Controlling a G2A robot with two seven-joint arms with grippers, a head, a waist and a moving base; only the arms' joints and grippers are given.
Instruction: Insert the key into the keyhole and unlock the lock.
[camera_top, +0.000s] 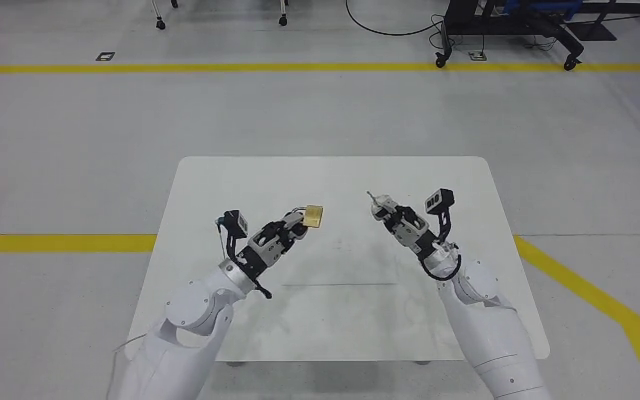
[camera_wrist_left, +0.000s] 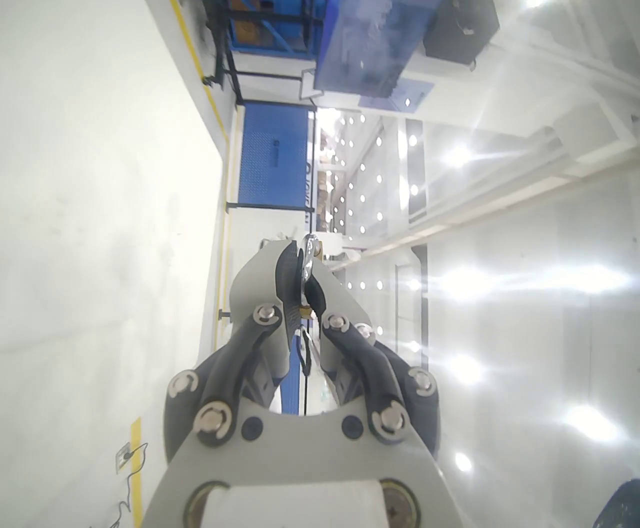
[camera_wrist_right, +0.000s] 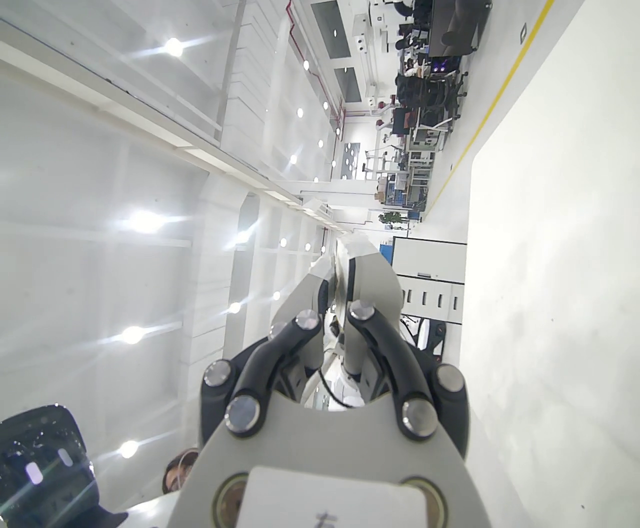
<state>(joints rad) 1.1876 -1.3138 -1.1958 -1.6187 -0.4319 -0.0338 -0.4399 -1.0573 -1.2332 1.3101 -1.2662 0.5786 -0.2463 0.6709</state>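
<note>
My left gripper (camera_top: 298, 221) clamps the lock (camera_top: 314, 214); my right gripper (camera_top: 384, 210) pinches the key (camera_top: 372, 198). I should square them up slowly before pushing.

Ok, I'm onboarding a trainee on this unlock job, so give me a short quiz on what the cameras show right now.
1. True or false: the key is already inside the lock.
2. Which arm holds the lock? A) left B) right C) neither
3. Fill in: both arms hold their items over the white ____.

Key
1. False: a clear gap separates key and lock.
2. A: the left gripper has its fingers shut on the lock; the key is in the right gripper.
3. table
</note>
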